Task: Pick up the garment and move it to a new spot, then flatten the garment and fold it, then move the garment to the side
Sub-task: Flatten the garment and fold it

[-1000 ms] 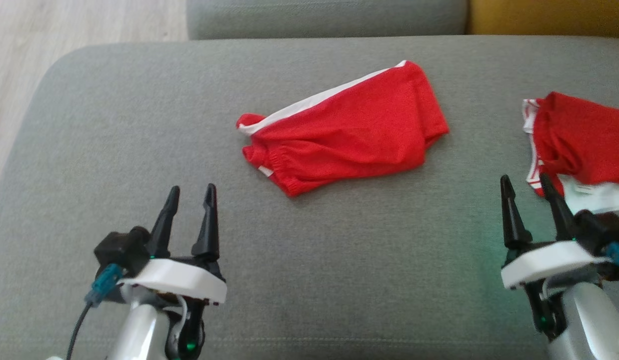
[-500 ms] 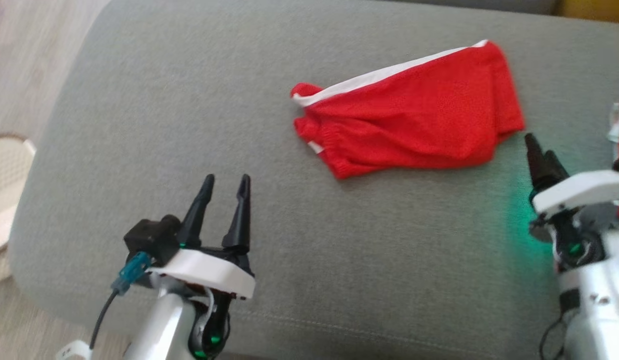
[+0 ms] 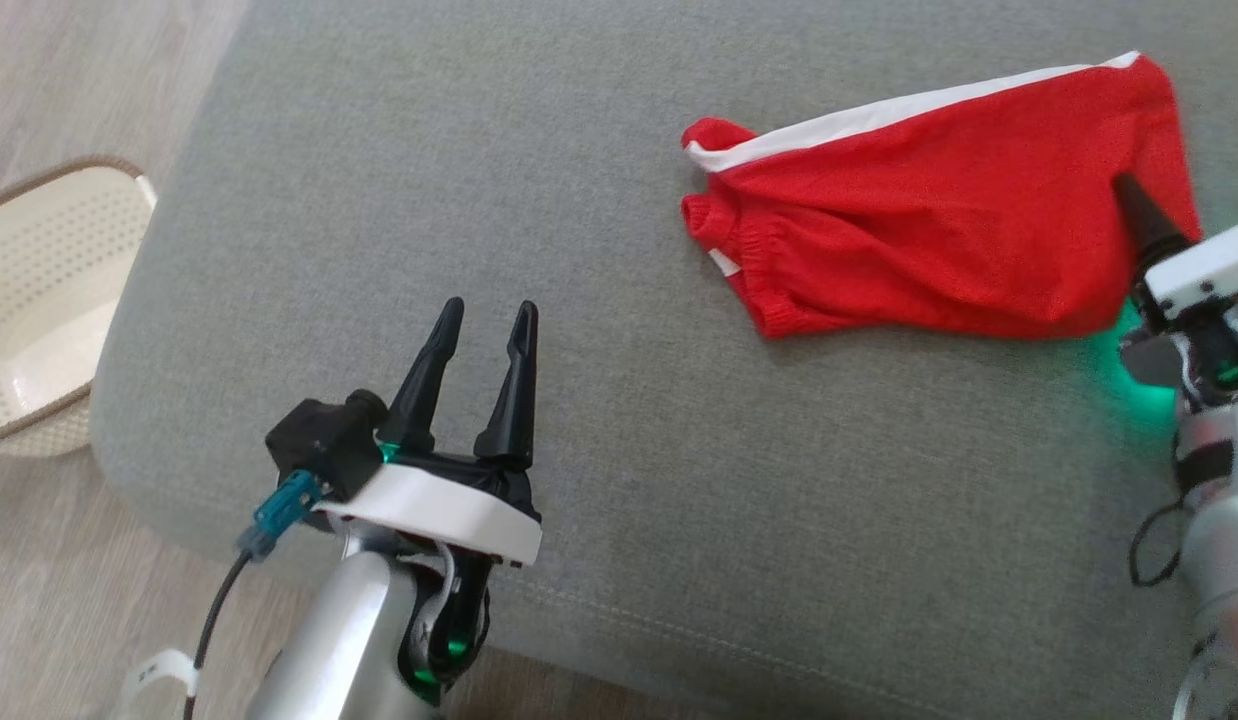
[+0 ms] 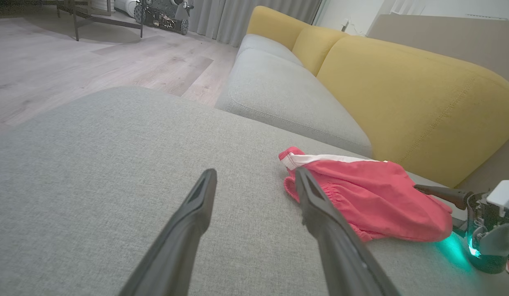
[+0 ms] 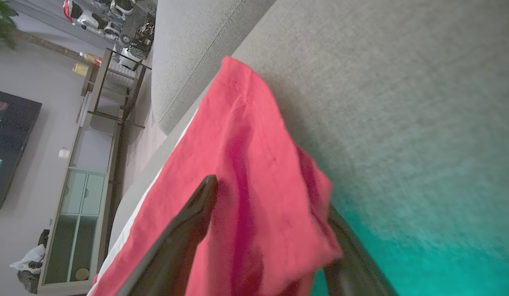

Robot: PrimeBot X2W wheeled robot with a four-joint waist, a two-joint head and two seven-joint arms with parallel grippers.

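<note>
Red shorts (image 3: 939,210) lie flat on the grey cushion (image 3: 479,150), toward its far right side, white stripe along their far edge. Right gripper (image 5: 271,194) is at the cushion's right side, fingers apart and straddling the shorts' right edge, one above the cloth and one below, not pinched shut. Left gripper (image 3: 488,308) hovers over the cushion's near left corner, fingers spread, holding nothing. A cream basket (image 3: 49,260) sits on the floor off the cushion's left edge

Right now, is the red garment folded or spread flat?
Folded: the red garment lies doubled on the grey cushion, hems layered at one end, waistband bunched at the other.
</note>
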